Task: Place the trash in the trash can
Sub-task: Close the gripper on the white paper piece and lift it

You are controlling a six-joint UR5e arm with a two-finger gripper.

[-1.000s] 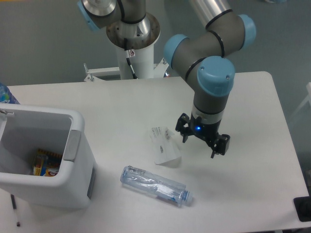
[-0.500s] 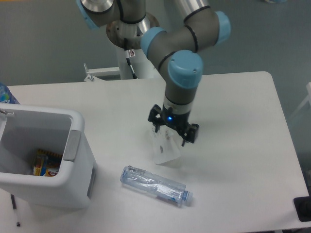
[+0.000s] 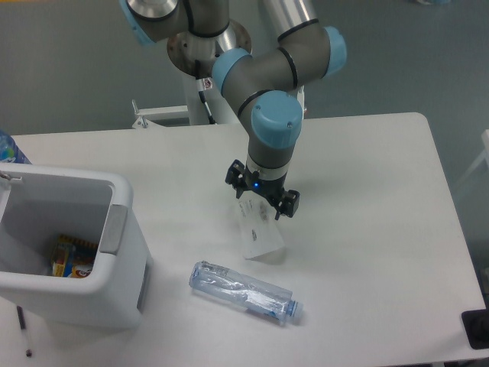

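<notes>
A crumpled white paper wrapper (image 3: 257,233) with dark print lies on the table near the middle. My gripper (image 3: 260,193) hovers right over its upper end, fingers spread on either side, open. A crushed clear plastic bottle (image 3: 244,293) with a bluish label lies below the wrapper, nearer the front edge. The white trash can (image 3: 114,260) stands at the left, with a grey panel on its right wall. An orange-yellow packet (image 3: 70,257) lies inside it.
The robot's white base column (image 3: 210,84) stands at the back of the table. A blue bottle top (image 3: 11,149) shows at the far left edge. A dark block (image 3: 475,329) sits at the lower right corner, on the table.
My gripper has moved left from the right of the wrapper to just over its upper end. The wrapper and bottle have not moved.
</notes>
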